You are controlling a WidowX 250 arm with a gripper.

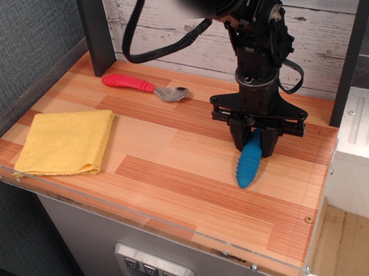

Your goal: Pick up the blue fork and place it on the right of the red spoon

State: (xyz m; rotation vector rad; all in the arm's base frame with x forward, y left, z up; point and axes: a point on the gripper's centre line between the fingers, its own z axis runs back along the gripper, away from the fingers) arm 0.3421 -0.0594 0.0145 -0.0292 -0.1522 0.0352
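Observation:
The blue fork (249, 162) shows as a ribbed bright-blue handle hanging down and toward the front from my gripper (257, 143). Its tines are hidden between the fingers. The gripper is shut on the fork's upper end, at the right side of the wooden table, with the handle's tip at or just above the surface. The red spoon (144, 86) lies flat at the back of the table, red handle to the left, silver bowl to the right. It is well left of and behind the gripper.
A folded yellow cloth (65, 141) lies at the left front of the table (167, 165). A dark post (96, 29) stands at the back left and another (351, 46) at the right. A white plank wall runs behind. A clear strip edges the table front.

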